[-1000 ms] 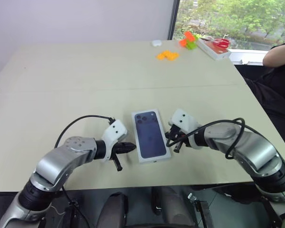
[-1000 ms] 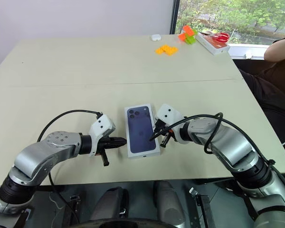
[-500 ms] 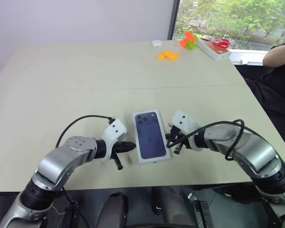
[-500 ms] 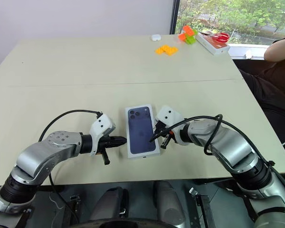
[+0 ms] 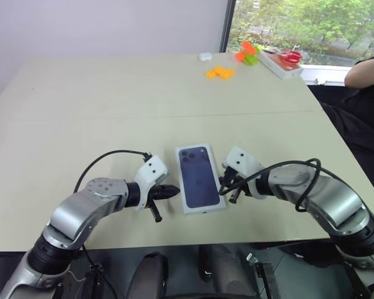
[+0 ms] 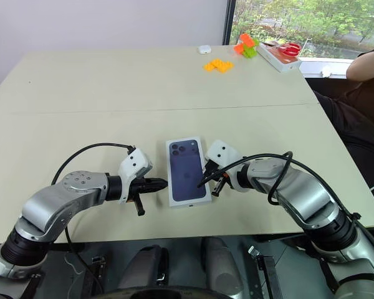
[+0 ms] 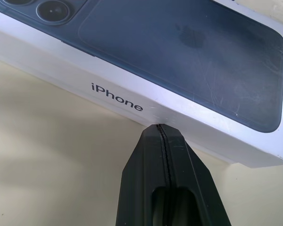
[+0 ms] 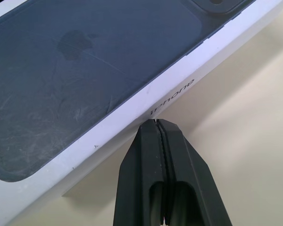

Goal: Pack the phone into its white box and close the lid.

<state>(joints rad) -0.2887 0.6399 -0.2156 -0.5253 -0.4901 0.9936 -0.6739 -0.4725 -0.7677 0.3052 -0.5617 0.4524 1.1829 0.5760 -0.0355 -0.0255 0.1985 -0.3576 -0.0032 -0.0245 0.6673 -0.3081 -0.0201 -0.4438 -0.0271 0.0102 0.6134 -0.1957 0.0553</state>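
The lid (image 5: 198, 177), white with a dark blue phone picture on top, lies closed over the white box near the table's front edge, camera end away from me. The box's tray is covered by the lid, and the phone is hidden. My left gripper (image 5: 175, 191) is shut, its tip against the lid's left side wall just under the "iPhone" lettering (image 7: 117, 96). My right gripper (image 5: 223, 185) is also shut, and its tip (image 8: 155, 122) meets the lid's right side wall. Neither gripper holds anything.
Orange blocks (image 5: 219, 73), red and green toys (image 5: 246, 52), a small white object (image 5: 204, 56) and a white tray (image 5: 279, 64) sit at the far right of the table. A person's arm (image 5: 366, 71) rests beyond the right edge.
The closed box has edged very slightly to the right. Both grippers stay shut at its sides.
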